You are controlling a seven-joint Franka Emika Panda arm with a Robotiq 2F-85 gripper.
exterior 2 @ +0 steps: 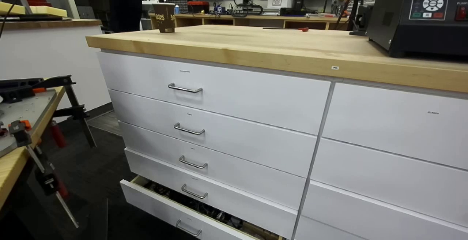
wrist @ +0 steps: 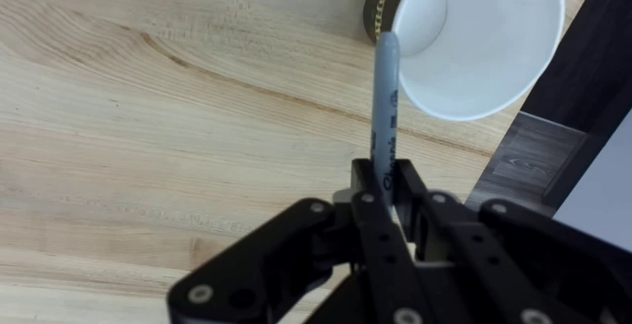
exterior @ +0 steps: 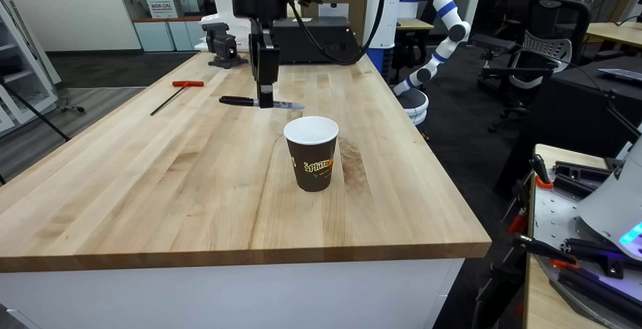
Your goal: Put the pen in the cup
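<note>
The pen is a grey marker [exterior: 288,105] with a black cap. My gripper [exterior: 266,99] is shut on it near its middle and holds it roughly level above the table. The brown paper cup [exterior: 313,166], with a white rim and inside and pale print, stands upright on the table. It also shows in an exterior view [exterior 2: 164,18]. In the wrist view the gripper [wrist: 382,173] pinches the pen [wrist: 385,101], whose grey end overlaps the left edge of the cup's rim [wrist: 481,42]. The cup looks empty. The black cap is hidden in the wrist view.
A red-handled slender tool [exterior: 186,84] lies on the wooden table [exterior: 165,208]. A black vise [exterior: 224,45] and a black box machine [exterior: 316,40] stand at the table's far end. A lower drawer [exterior 2: 175,207] is pulled open below the table.
</note>
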